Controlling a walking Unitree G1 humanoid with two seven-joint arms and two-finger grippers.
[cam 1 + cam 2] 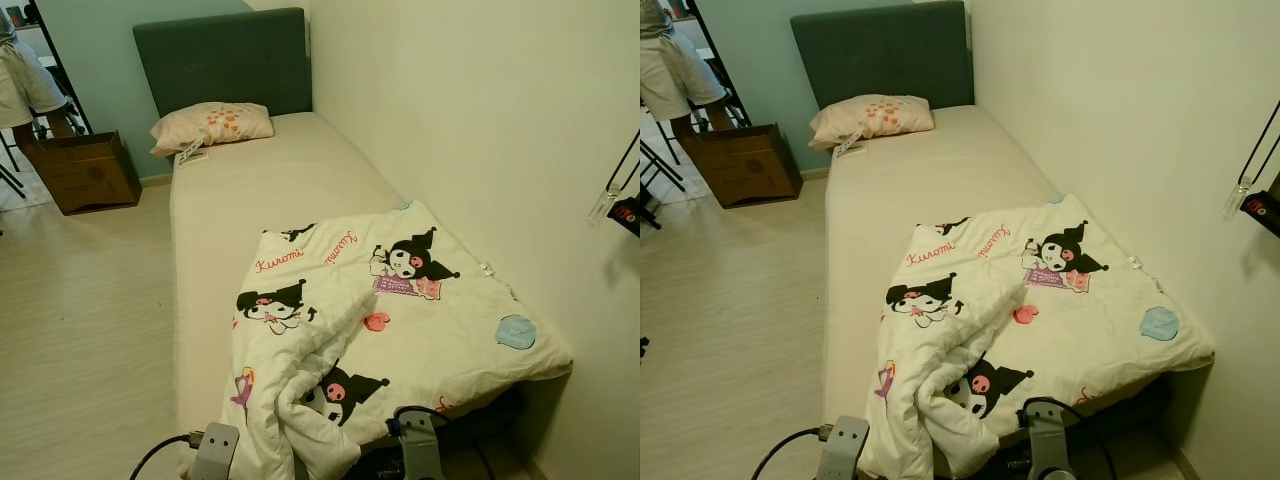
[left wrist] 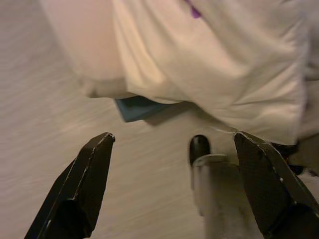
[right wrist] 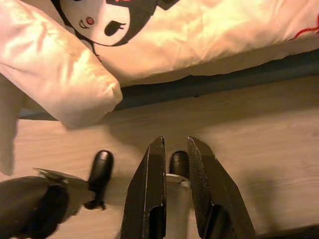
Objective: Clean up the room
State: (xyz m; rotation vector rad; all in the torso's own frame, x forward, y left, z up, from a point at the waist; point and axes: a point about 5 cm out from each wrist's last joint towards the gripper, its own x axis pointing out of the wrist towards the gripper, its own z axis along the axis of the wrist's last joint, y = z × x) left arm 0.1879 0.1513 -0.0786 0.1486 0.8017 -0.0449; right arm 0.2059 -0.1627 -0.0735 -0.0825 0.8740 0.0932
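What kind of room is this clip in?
A bedroom, most likely: a single bed against the wall with a green headboard, a pillow, and a rumpled cartoon-print quilt at its foot.

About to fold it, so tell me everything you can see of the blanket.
The blanket is white, soft and padded-looking, printed with black-and-pink cartoon characters and red "Kuromi" lettering. It lies crumpled on the foot end of the bed, its near-left part bunched and hanging over the edge toward the floor. Neither claw touches it.
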